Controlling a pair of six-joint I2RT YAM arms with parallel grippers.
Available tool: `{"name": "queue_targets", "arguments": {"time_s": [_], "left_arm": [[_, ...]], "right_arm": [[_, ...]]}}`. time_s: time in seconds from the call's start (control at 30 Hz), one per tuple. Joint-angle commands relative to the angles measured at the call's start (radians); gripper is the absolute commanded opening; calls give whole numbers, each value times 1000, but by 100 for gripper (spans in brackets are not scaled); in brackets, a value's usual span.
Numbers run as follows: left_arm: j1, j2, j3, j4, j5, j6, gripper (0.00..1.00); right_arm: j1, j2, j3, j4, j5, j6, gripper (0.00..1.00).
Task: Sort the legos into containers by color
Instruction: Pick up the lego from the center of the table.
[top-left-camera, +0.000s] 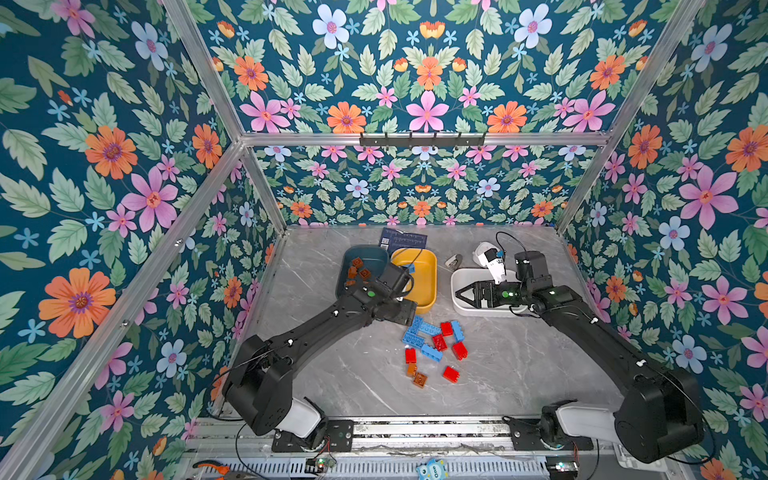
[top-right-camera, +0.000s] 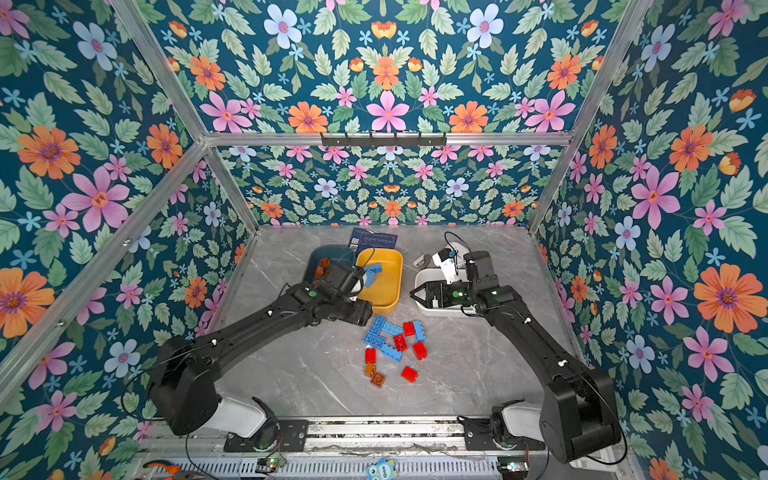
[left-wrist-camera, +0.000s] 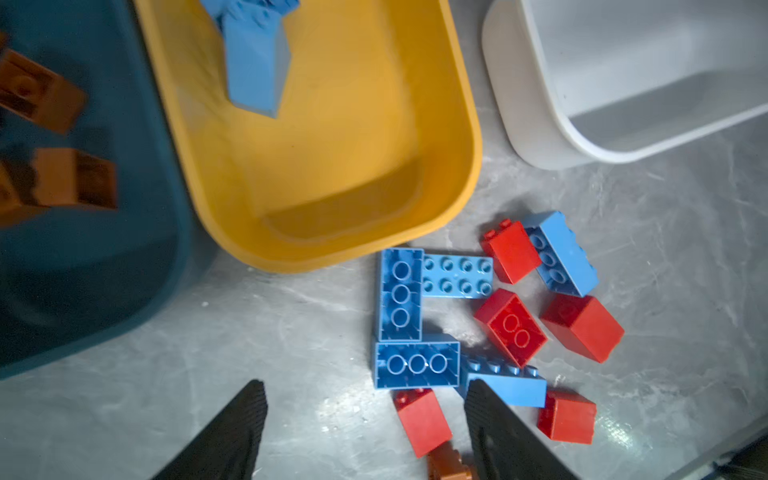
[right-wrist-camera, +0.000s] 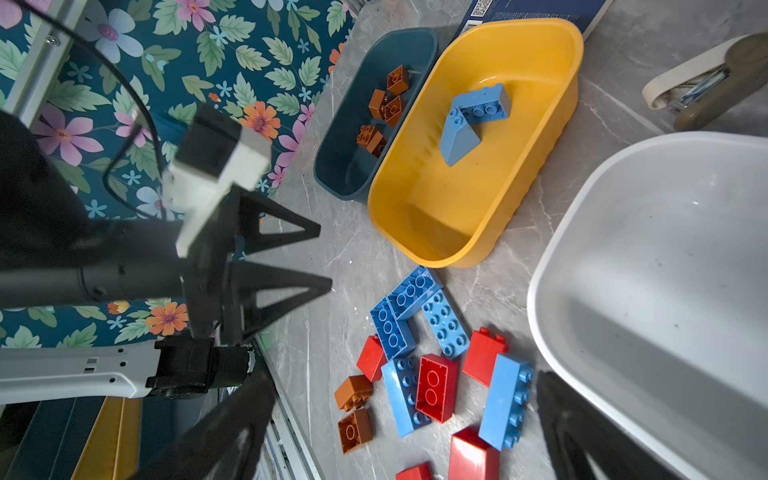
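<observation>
The desk (top-left-camera: 519, 365) carries three tubs at the back. The teal tub (top-left-camera: 368, 249) holds brown bricks (right-wrist-camera: 386, 104), the yellow tub (top-left-camera: 428, 286) holds blue bricks (right-wrist-camera: 473, 116), and the white tub (top-left-camera: 457, 305) shows nothing inside. The left gripper (left-wrist-camera: 363, 384) hangs released and empty, just beside the tub-side edge of the loose pile (top-left-camera: 434, 343). The right gripper (top-left-camera: 461, 293), spread wide and empty too, hovers over the white tub. The left looks nearer the blues. One hollow-side-up blue brick (left-wrist-camera: 417, 363) lies lengthwise across its finger gap. Its neighbour (left-wrist-camera: 400, 305) points away, an easier pinch, I'd say.
</observation>
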Motion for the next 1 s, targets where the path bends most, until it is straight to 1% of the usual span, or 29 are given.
{"name": "queue_targets", "arguments": {"time_s": [0.0,0.1,0.3,0.43,0.47,0.57,0.7,0.8,0.93,0.97], "left_arm": [[-44,31,-35,101,-31,-92,77],[-96,96,-33,119,-70,-90,77],[-100,193,-29,158,-123,-64,72],[-100,251,-7,151,-178,-36,66],[-100,262,-2,155,-179,-30,64],[-100,286,3,187,-135,-25,61],[-100,315,9,183,-152,-15,56],[-100,334,9,185,-154,-8,50],[-100,335,9,181,-149,-8,36],[-100,329,10,177,-150,-10,34]], "right_arm": [[1,0,-8,7,-18,-19,99],[0,-7,-23,7,-17,-18,99],[-2,-15,-47,13,-14,-18,99],[-3,-19,-58,16,-15,-17,99],[-3,-19,-60,17,-16,-18,99],[-6,-17,-63,12,-22,-23,99],[-12,-22,-67,8,-24,-25,99],[-16,-20,-70,8,-27,-26,99],[-16,-20,-69,5,-28,-26,99],[-16,-19,-68,5,-28,-26,99]]}}
